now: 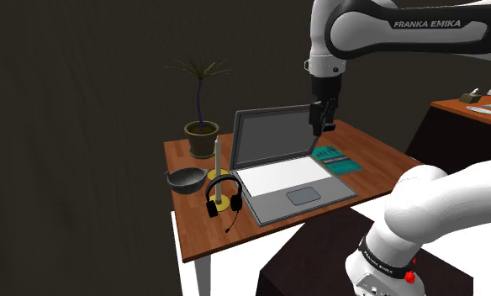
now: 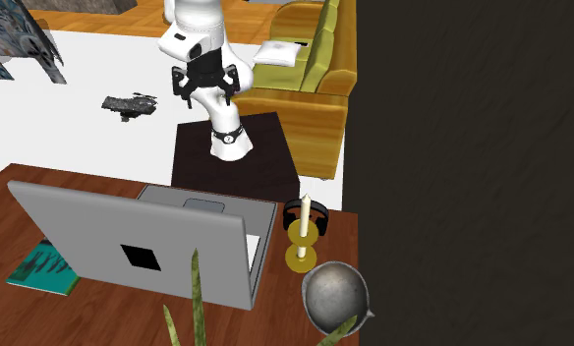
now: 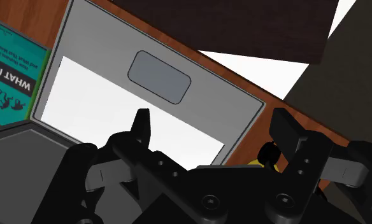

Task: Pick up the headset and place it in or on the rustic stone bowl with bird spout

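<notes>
Above the laptop (image 1: 290, 181): gripper (image 1: 324, 118), fingers apart, nothing held; headset (image 1: 212, 206) on the table against the candlestick (image 1: 217, 157), just beside the grey bowl (image 1: 186, 179); step, judged: approach; next: travel over the headset, descend, clasp the headband.

The arm (image 1: 437, 202) has rounded, glossy white links and dark joint bands. In the shoulder view, white "FRANKA EMIKA" lettering (image 1: 429, 23) sits at one o'clock and a red button (image 1: 414, 275) at five o'clock. The gripper (image 3: 213, 121) is black, with round screws.
</notes>
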